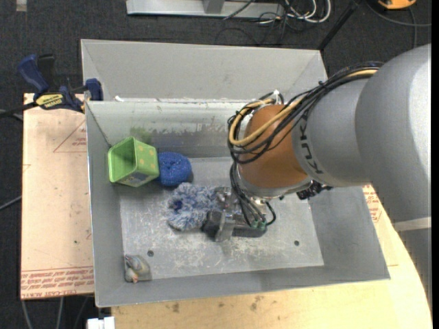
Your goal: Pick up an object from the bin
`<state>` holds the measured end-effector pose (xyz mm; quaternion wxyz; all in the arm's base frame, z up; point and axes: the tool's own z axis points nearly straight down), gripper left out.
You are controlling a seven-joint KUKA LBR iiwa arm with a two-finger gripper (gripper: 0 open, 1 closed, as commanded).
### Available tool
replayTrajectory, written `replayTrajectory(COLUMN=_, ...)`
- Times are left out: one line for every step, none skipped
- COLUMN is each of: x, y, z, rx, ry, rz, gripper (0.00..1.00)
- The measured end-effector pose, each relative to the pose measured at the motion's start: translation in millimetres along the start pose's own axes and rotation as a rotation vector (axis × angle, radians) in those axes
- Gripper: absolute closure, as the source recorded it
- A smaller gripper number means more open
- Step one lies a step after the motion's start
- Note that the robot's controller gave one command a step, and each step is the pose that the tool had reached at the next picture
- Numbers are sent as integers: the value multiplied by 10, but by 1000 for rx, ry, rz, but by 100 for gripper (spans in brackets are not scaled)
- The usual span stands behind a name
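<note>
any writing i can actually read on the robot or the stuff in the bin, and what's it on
"KU": black letters on the grey arm, next to its orange cover; the rest of the word is hidden.
Green open cube: faint marks on its side, too blurred to read.
Blue ball, blue-and-white fluffy thing, small grey piece: no text.

Robotics lab. Big KUKA arm (363, 129) over a grey metal bin (206, 74). Loose cables (305, 5) on dark carpet floor (62, 12).
</note>
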<state>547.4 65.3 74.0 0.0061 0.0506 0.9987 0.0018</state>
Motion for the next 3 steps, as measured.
replayTrajectory(x=160, y=-220, z=-998, rx=4, ry=12, rz=-14, gripper=100)
replayTrajectory(x=160, y=-220, z=-998, rx=4, ry=12, rz=-14, gripper=100)
replayTrajectory(x=142, y=-414, z=-1556, rx=4, ry=11, rz=-19, gripper=100)
